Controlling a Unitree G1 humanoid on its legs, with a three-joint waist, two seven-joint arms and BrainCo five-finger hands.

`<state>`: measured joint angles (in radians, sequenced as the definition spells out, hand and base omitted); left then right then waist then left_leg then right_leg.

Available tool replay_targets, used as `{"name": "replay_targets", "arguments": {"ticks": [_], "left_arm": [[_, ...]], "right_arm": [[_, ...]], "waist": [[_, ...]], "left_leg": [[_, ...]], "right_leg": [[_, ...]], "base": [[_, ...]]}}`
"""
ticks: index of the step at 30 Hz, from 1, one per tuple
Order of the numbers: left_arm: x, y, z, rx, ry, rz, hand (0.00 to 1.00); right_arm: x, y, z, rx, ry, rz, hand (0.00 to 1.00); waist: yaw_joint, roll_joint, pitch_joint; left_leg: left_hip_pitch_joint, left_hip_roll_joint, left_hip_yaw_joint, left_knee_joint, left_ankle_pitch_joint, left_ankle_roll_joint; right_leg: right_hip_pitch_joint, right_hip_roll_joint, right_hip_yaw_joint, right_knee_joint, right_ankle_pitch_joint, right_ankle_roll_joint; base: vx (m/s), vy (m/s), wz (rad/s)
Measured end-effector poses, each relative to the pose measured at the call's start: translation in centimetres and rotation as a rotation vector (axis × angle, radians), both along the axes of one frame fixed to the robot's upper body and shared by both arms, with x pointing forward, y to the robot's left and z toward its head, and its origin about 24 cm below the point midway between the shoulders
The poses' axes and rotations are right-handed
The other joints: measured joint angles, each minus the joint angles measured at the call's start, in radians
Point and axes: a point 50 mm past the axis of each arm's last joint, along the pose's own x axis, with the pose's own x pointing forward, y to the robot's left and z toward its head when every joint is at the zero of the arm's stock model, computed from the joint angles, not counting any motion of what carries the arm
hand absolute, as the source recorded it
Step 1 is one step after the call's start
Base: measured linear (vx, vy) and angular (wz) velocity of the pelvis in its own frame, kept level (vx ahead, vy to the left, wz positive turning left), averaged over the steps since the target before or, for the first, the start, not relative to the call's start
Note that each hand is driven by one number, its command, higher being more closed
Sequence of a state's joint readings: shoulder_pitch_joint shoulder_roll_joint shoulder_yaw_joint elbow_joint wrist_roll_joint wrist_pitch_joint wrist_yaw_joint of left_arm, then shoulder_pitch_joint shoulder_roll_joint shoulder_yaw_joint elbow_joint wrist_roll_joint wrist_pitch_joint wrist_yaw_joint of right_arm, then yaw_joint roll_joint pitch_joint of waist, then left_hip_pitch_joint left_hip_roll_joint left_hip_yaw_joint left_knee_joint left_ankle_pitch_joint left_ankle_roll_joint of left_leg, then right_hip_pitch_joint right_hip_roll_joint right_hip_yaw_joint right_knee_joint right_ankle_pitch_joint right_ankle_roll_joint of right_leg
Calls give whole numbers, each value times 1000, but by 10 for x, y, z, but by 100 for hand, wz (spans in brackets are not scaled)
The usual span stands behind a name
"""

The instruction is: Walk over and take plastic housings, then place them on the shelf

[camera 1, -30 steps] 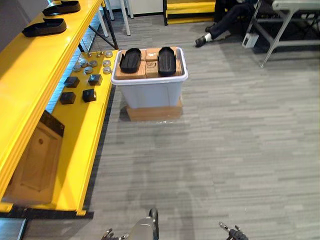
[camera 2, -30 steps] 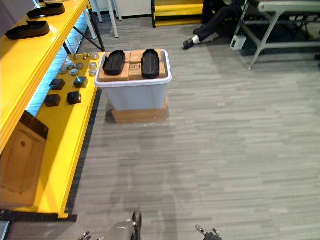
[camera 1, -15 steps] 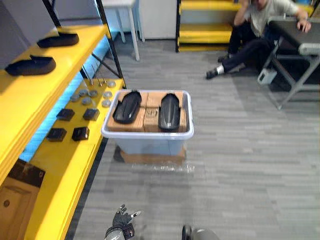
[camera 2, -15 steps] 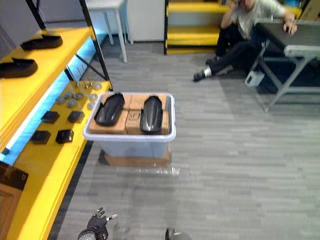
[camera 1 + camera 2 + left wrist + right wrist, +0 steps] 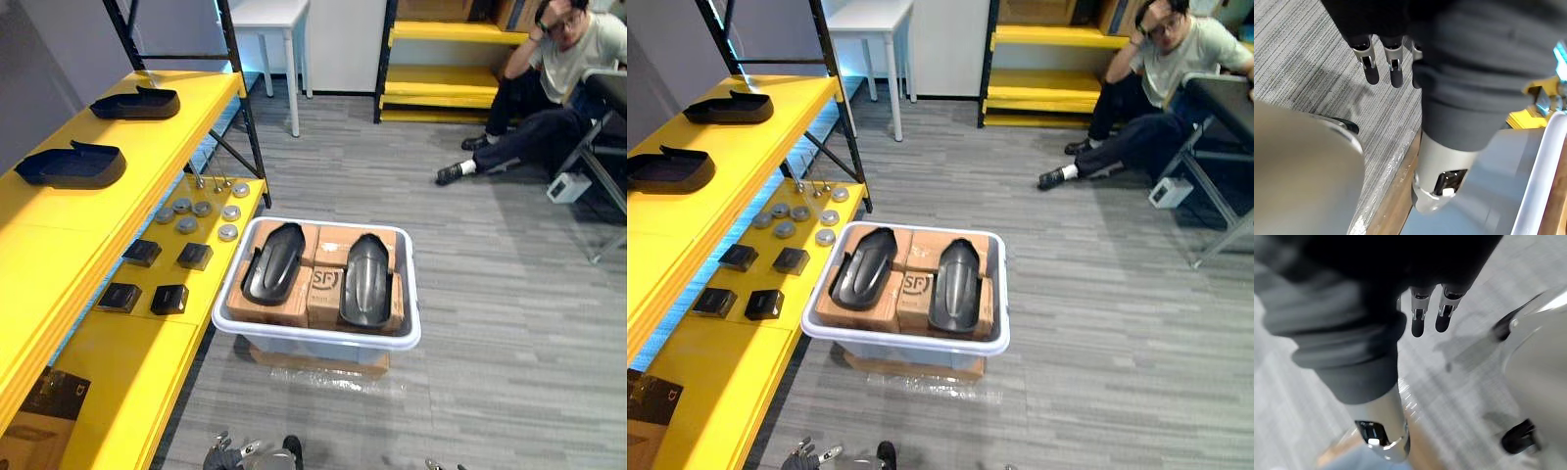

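Your left hand [image 5: 1393, 66] and right hand [image 5: 1419, 316] hang down, fingers straight, holding nothing. Both plastic housings [image 5: 272, 277] lie on cardboard boxes [image 5: 325, 292] in the bin [image 5: 323, 337], now nearer in your view than before.

Grey plank floor [image 5: 509, 323], white table [image 5: 872, 17]
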<state>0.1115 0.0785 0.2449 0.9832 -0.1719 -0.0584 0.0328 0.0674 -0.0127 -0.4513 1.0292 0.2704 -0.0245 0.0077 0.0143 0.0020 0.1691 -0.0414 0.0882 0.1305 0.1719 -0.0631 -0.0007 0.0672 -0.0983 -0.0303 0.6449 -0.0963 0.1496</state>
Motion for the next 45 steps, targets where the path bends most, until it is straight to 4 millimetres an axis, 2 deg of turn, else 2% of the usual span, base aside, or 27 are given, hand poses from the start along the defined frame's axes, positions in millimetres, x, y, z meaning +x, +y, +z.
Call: {"name": "replay_targets", "arguments": {"ticks": [1,2,3,4,5,6,7,9,10,13,17,22,24,25,28,31,36,37,41,42,45], "left_arm": [[-1,2,0,11,13,-24,0],[0,2,0,15,12,-37,0],[3,1,1,15,4,-40,0],[7,0,3,17,-12,-45,0],[8,0,3,18,-18,-47,0],[9,5,5,34,-26,-49,0],[9,0,3,20,-20,-45,0],[5,-8,1,0,-16,-38,0],[5,-13,0,-12,-16,-36,0],[9,-20,1,-18,-26,-65,0],[10,-25,1,-11,-26,-112,0],[24,-28,7,22,-77,-196,0],[40,-30,12,44,-115,-232,0],[45,-31,14,49,-130,-244,0],[68,-38,23,61,-193,-295,0],[82,-43,31,77,-246,-326,0],[96,-49,39,81,-293,-354,0],[109,-59,45,70,-336,-385,0],[116,-61,47,62,-349,-378,0],[116,-61,47,62,-349,-375,0],[122,-61,48,72,-344,-375,0]], "right_arm": [[2,2,1,-3,-5,26,0],[2,1,2,-12,-10,39,0],[4,1,3,-20,-19,50,0],[7,2,4,-27,-31,58,0],[9,2,5,-32,-39,62,0],[9,3,6,-37,-44,68,0],[7,1,6,-54,-40,58,0],[8,-7,11,-96,-64,50,0],[15,-11,18,-127,-103,51,0],[31,-17,39,-231,-213,97,0],[50,-23,66,-366,-328,132,0],[98,-15,105,-467,-521,167,0],[133,-13,130,-529,-615,150,0],[143,-13,138,-542,-647,146,0],[195,-19,184,-623,-782,123,0],[227,-28,215,-679,-830,113,0],[263,-32,254,-770,-864,191,0],[290,-52,290,-866,-812,263,0],[294,-58,298,-901,-795,330,0],[295,-57,299,-909,-787,341,100],[299,-59,309,-1019,-741,446,100]], "waist": [[-2,-5,-3],[-1,-5,-4],[-5,-4,-4],[-14,-4,-4],[-21,-6,-5],[-26,-36,-14],[-26,-27,-15],[-24,-3,-32],[-26,7,-36],[-32,7,-34],[-31,7,-25],[-20,12,50],[-8,16,111],[-1,20,129],[6,47,204],[31,65,247],[49,84,276],[65,120,295],[81,125,298],[80,125,298],[78,125,298]], "left_leg": [[34,6,1,-13,0,0],[60,8,2,-29,0,0],[74,11,0,-40,0,-2],[85,16,-8,-44,-6,-12],[87,17,-16,-44,-11,-19],[94,-1,-23,-44,-24,-41],[113,6,-36,-50,-37,-60],[116,40,-37,-64,-44,-73],[116,56,-36,-75,-49,-81],[124,70,-36,-99,-51,-84],[130,57,-26,-111,-54,-89],[71,26,-34,-97,-50,-81],[20,19,-49,-52,-53,-75],[4,19,-50,-36,-57,-73],[-93,16,-80,49,-74,-64],[-151,18,-93,97,-90,-61],[-250,18,-107,167,-102,-57],[-346,18,-129,253,-125,-49],[-387,18,-137,287,-132,-43],[-391,18,-136,290,-133,-42],[-421,20,-137,302,-138,-41]], "right_leg": [[-63,-6,-12,65,-102,-22],[-99,-8,-27,45,-141,-28],[-128,-10,-40,-14,-157,-38],[-160,-7,-40,-152,-154,-43],[-169,-8,-36,-234,-147,-47],[-183,-23,-25,-399,-13,-58],[-183,-13,-18,-385,53,-77],[-169,23,-15,-424,53,-87],[-168,45,-13,-452,62,-99],[-151,65,-10,-504,79,-109],[-119,57,-8,-574,111,-96],[-137,28,-10,-640,161,-81],[-161,18,-14,-640,172,-78],[-169,18,-14,-639,176,-79],[-214,11,-36,-638,198,-78],[-250,13,-40,-631,207,-78],[-320,12,-42,-612,219,-77],[-385,13,-51,-578,223,-74],[-406,13,-60,-576,230,-73],[-408,13,-59,-576,231,-73],[-436,14,-58,-567,237,-75]], "base": [[371,27,6],[284,-8,16],[262,-67,22],[205,-90,24],[256,-143,29],[256,-178,22],[260,-186,13],[268,-210,-16],[211,-175,-27],[84,-53,-14],[43,62,-4],[-33,77,5],[-73,47,15],[-124,53,8],[-107,45,19],[-112,48,11],[-75,63,4],[-153,124,13],[-82,64,6],[-39,36,-4],[-55,24,-2]]}}
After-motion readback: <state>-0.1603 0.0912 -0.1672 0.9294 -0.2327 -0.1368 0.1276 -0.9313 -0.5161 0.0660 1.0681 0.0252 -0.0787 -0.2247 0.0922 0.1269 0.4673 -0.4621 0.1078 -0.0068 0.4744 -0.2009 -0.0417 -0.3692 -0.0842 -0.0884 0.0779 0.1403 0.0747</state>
